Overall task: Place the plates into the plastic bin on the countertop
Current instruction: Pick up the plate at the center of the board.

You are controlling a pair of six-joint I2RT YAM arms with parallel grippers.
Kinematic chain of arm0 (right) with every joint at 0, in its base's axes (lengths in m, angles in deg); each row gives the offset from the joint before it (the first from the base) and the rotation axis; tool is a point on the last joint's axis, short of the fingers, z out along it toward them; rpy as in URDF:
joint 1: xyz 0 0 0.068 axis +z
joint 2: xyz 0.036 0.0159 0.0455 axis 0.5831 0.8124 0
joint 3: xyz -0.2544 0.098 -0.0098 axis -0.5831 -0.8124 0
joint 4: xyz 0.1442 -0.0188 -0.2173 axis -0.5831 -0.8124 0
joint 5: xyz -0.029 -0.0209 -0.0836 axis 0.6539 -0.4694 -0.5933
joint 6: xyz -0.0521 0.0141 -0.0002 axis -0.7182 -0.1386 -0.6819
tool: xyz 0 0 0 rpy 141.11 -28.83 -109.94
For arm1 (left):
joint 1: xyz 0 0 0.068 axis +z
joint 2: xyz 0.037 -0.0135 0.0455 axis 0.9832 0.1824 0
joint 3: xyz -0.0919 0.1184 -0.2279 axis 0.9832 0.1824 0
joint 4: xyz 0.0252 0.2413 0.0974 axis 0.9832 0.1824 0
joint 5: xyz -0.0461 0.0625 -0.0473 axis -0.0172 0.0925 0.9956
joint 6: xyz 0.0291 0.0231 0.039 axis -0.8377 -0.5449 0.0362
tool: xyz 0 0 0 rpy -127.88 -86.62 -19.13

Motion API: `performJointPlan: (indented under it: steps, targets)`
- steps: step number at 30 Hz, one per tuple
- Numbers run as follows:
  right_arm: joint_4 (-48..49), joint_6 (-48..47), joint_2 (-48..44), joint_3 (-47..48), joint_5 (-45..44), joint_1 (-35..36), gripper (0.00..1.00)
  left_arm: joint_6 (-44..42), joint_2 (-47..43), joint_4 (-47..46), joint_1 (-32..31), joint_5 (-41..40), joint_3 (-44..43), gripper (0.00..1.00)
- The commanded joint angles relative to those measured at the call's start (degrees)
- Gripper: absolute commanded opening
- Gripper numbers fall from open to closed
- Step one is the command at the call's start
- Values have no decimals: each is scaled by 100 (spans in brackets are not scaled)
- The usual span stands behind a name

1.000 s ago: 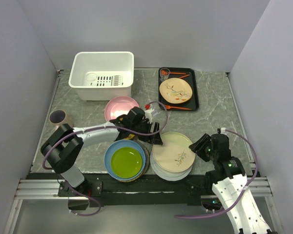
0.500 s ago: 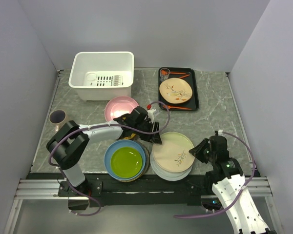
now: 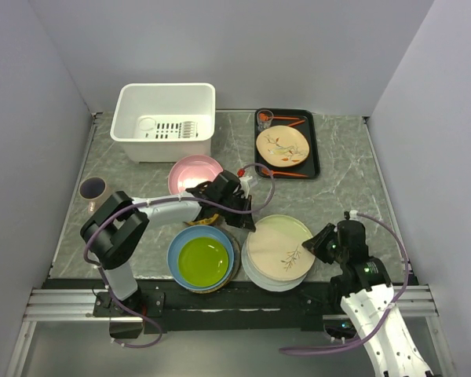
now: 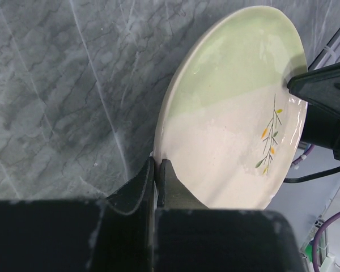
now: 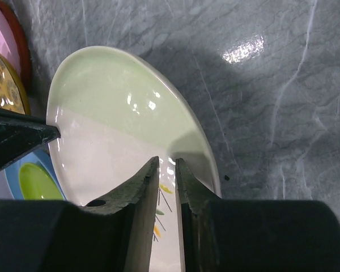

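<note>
The cream-and-green plate with a sprig point(image 3: 279, 245) lies on top of a white plate point(image 3: 268, 284) near the front edge of the countertop point(image 3: 345, 181). My left gripper point(image 3: 249, 220) is at its left rim. In the left wrist view the left gripper point(image 4: 157, 163) is shut on the thin edge of the plate point(image 4: 232, 113). My right gripper point(image 3: 322, 243) is at the plate's right side. The right gripper point(image 5: 168, 161) hangs over the plate point(image 5: 102, 113) with a narrow slit between its jaws, and the sprig shows through the slit. The white plastic bin point(image 3: 166, 86) stands at the back left.
A lime green plate point(image 3: 202, 261) rests in a blue plate point(image 3: 180, 243) left of the stack. A pink plate point(image 3: 192, 171) lies behind them. A black tray point(image 3: 314, 149) with a peach plate point(image 3: 282, 145) is at the back right. A cup point(image 3: 93, 188) stands at the far left.
My left jaws have closed onto the plate's left rim. The right jaws narrowed and came in to the plate's right side. The plate has shifted slightly toward the front; the other plates have not moved.
</note>
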Motion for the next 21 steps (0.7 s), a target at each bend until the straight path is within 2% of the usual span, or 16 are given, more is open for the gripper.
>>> performJointPlan:
  steps: [1,9,13,16,21]
  targets:
    - [-60,-117,-142,273,-18,28,28,-120,-192,160,-44,-113,-292,1]
    - [-280,-372,-160,846,-132,28,48,-67,-807,660,26,-825,-468,1]
    - [-202,-355,-221,714,-53,28,81,3,-1201,687,219,-817,-319,1]
    - [-88,-329,-221,574,61,28,84,47,-1422,643,334,-624,-222,1]
    - [123,-258,-212,354,316,28,82,135,-1651,722,457,-553,-151,1]
